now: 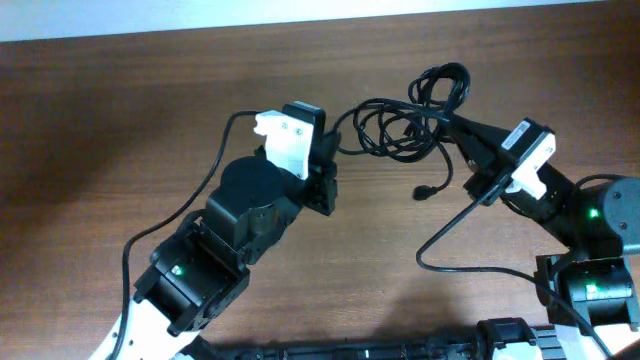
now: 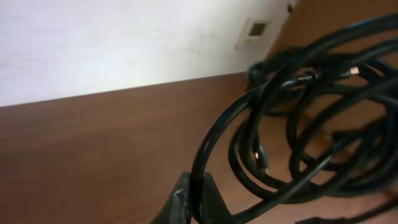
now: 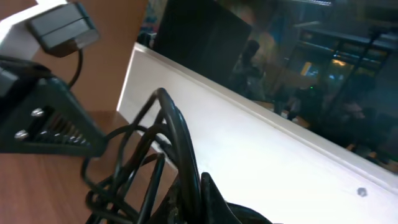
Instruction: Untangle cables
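Note:
The cables [image 1: 400, 125] are a tangle of thin black loops near the table's far edge, between my two arms, with one plug end [image 1: 424, 192] hanging loose. My left gripper [image 1: 335, 140] is shut on a loop at the tangle's left side; in the left wrist view the cord [image 2: 214, 137] rises from between the jaws [image 2: 196, 199]. My right gripper [image 1: 448, 120] is shut on cords at the right side; in the right wrist view the cords [image 3: 177, 134] run up from the jaws [image 3: 196, 199].
The wooden table [image 1: 120, 110] ends at a white wall along the far side [image 1: 300, 15]. A thicker black wire [image 1: 450, 235] loops from the right arm over the table. The left arm [image 3: 43, 118] shows in the right wrist view.

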Tool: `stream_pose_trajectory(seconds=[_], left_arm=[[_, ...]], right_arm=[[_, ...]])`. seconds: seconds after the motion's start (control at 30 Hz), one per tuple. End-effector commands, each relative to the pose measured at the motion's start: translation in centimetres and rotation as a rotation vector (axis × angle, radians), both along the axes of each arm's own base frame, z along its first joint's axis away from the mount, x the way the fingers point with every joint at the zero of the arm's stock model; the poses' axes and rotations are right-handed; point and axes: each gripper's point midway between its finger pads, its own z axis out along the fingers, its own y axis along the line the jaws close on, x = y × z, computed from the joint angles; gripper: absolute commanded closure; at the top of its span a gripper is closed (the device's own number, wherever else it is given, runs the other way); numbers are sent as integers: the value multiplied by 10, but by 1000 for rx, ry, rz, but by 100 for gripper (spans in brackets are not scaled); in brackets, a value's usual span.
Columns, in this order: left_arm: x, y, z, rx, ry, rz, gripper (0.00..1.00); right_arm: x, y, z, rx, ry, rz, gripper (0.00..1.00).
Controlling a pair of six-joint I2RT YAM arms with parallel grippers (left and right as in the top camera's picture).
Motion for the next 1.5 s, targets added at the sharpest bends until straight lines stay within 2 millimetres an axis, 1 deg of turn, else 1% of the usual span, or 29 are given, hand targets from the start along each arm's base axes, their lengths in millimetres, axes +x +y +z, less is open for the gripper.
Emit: stream_pose_trajectory(seconds=[0.0,0.07,0.17,0.2,0.23,0.27,0.3,0.33,0.47,0.57,0.63,0.67,0.73,0.8,0.87,0.9,0.93,0.97,1.03,1.07,1.13,1.23,1.3,1.33,1.4,1.47], left_arm=[[-1,5,-14,45,42,-12,100],[-2,11,-25,82,73,8,100],[4,32,-40,162,97,115,99],[5,38,-45,188,106,144,89],[5,42,-48,205,113,158,75],[6,45,-49,215,113,173,37],[6,45,-49,216,112,175,21],[6,46,-49,226,106,172,1],[9,49,-47,268,72,177,1],[13,50,-26,210,9,202,1],[15,48,2,125,-68,210,1],[15,48,15,86,-103,214,1],[14,49,30,40,-144,218,1],[12,50,47,-10,-189,222,1],[11,51,53,-26,-205,221,1],[6,42,58,13,-254,148,1],[-4,28,61,70,-314,32,1],[-17,12,61,121,-372,-104,1],[-43,-11,51,174,-421,-334,1],[-53,-17,45,176,-410,-400,1],[-66,-23,33,176,-365,-487,1],[-98,-33,19,153,-307,-679,0],[-117,-38,19,111,-295,-783,2],[-124,-39,21,94,-295,-822,5],[-125,-39,21,91,-295,-826,7],[-128,-37,25,87,-305,-824,7]], right_arm=[[4,-19,23,32,-70,-130,96],[4,-19,25,32,-80,-130,96],[2,-19,30,32,-105,-124,96],[1,-18,31,32,-111,-122,96],[1,-18,32,32,-115,-122,96],[1,-18,32,32,-116,-122,96],[1,-18,32,32,-116,-122,96],[1,-18,32,32,-116,-122,96],[1,-18,31,32,-112,-122,96],[2,-17,22,26,-70,-111,96],[-3,-8,14,9,-37,-44,96],[-10,1,10,-5,-29,20,96],[-22,12,5,-29,-20,117,96],[-42,27,0,-63,-18,263,96],[-58,35,-4,-112,-57,359,96],[-69,40,-6,-129,-63,431,96],[-79,44,-9,-142,-66,492,96],[-86,46,-11,-161,-84,540,96],[-95,48,-15,-182,-101,604,96],[-98,49,-16,-185,-97,634,96],[-101,50,-19,-187,-87,676,96],[-95,50,-21,-184,-80,674,96],[-91,50,-22,-183,-77,674,96],[-89,50,-23,-181,-70,675,96],[-85,50,-25,-177,-58,676,96],[-82,50,-27,-173,-48,677,96]])
